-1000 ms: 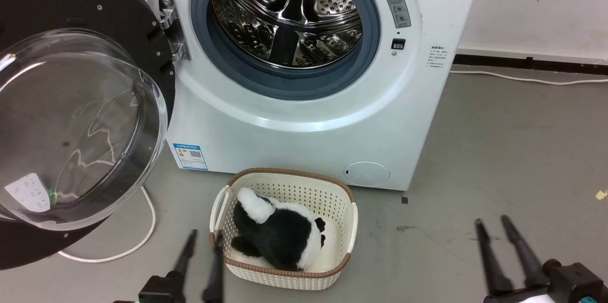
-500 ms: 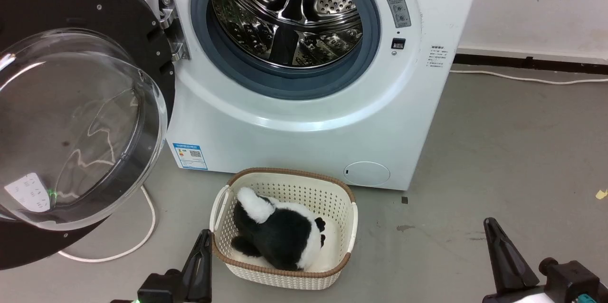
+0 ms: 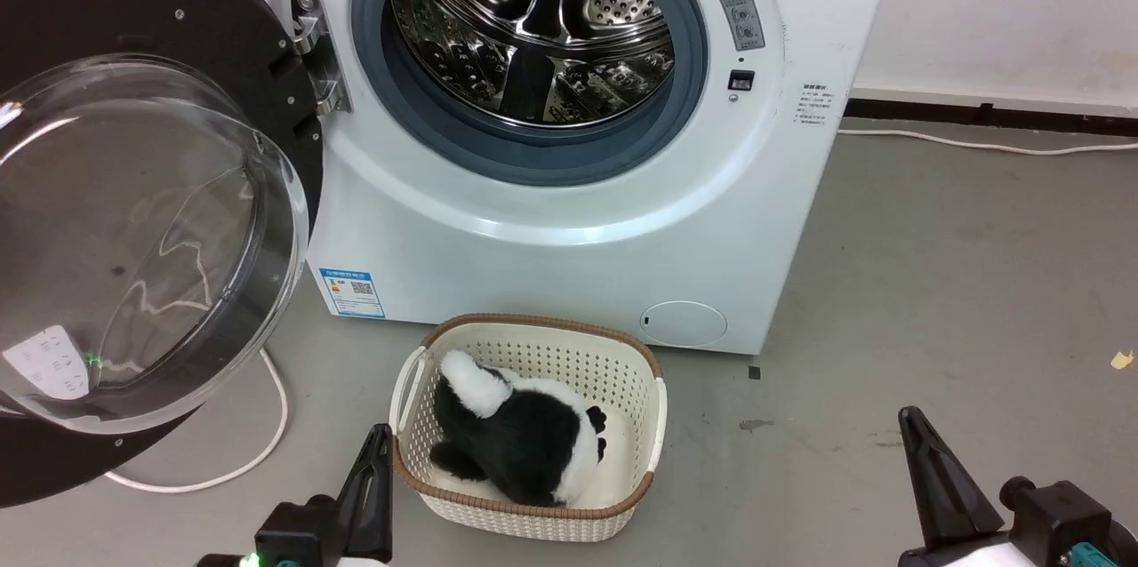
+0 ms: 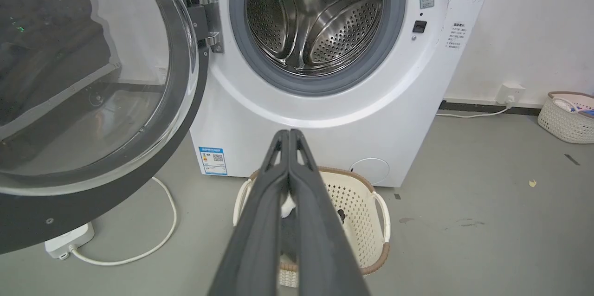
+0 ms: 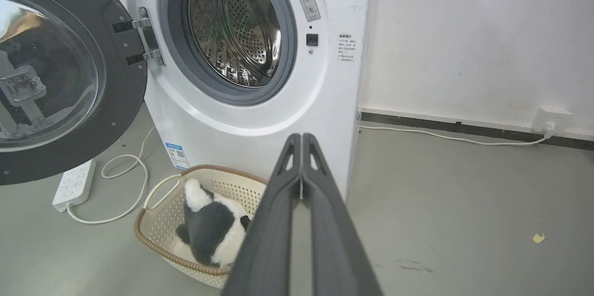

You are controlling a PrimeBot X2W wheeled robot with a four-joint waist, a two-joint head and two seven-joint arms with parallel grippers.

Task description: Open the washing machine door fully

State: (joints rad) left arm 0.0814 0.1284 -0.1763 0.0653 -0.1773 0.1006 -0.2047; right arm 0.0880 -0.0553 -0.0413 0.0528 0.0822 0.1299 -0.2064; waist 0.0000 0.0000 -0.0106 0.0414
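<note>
The white washing machine [image 3: 569,229] stands ahead with its steel drum [image 3: 533,25] exposed inside the grey gasket. Its round black door [image 3: 222,43] with the clear glass bowl [image 3: 133,238] is swung wide to the left on its hinge [image 3: 311,51]; the door [image 4: 28,222] and the door [image 5: 120,92] also show in the wrist views. My left gripper [image 3: 378,438] is low at the bottom left, shut and empty, fingertips [image 4: 288,134] together. My right gripper [image 3: 909,418] is at the bottom right, shut and empty, fingertips [image 5: 301,138] touching. Both are well clear of the door.
A cream basket [image 3: 640,425] holding a black-and-white plush toy [image 3: 516,434] sits on the grey floor before the machine. A white cable [image 3: 258,451] and power strip [image 5: 74,184] lie under the door. Another basket [image 4: 566,117] stands by the right wall.
Both grippers closed from open one second ago. The head camera shifted slightly, moving the whole scene a little left.
</note>
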